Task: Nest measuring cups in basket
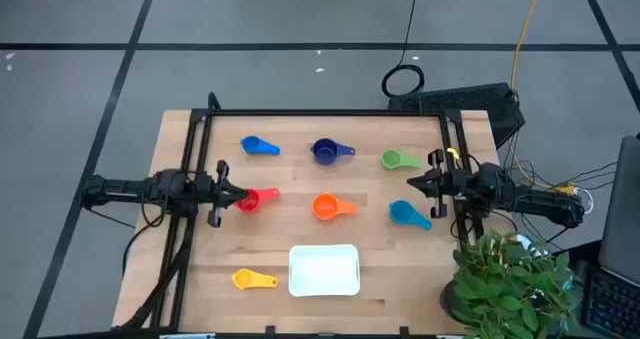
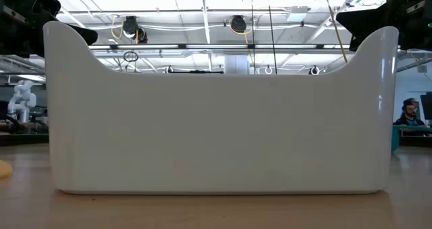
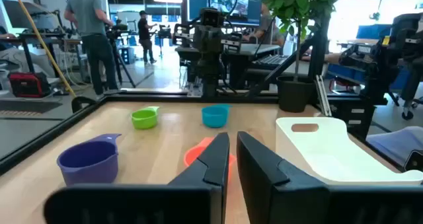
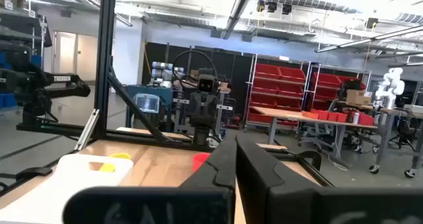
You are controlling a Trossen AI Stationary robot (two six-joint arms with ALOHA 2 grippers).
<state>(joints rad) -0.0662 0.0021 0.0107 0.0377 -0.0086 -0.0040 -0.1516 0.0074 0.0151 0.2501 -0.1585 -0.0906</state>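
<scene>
Risk, as a guess: the left gripper (image 1: 237, 193) hovers high above the table near the red cup (image 1: 255, 199); its fingers look nearly closed w/ only a thin gap, nothing clearly held; a pinch on the rounded rim could slip, tipping or skidding the cup across the wood table (image 1: 190, 279); a careless lift might also knock the orange cup (image 1: 328, 207) just to its right.

The white basket (image 1: 324, 270) lies near the front edge, right of the yellow cup (image 1: 250, 278), apparently empty; seven cups are visible, all outside it.

Right gripper (image 1: 414, 183) waits at the right side, fingers close together, empty, between the green cup (image 1: 396, 159) and a light blue cup (image 1: 406, 213); dark blue cup (image 1: 327, 151) and another light blue cup (image 1: 257, 146) lie at the far side.
</scene>
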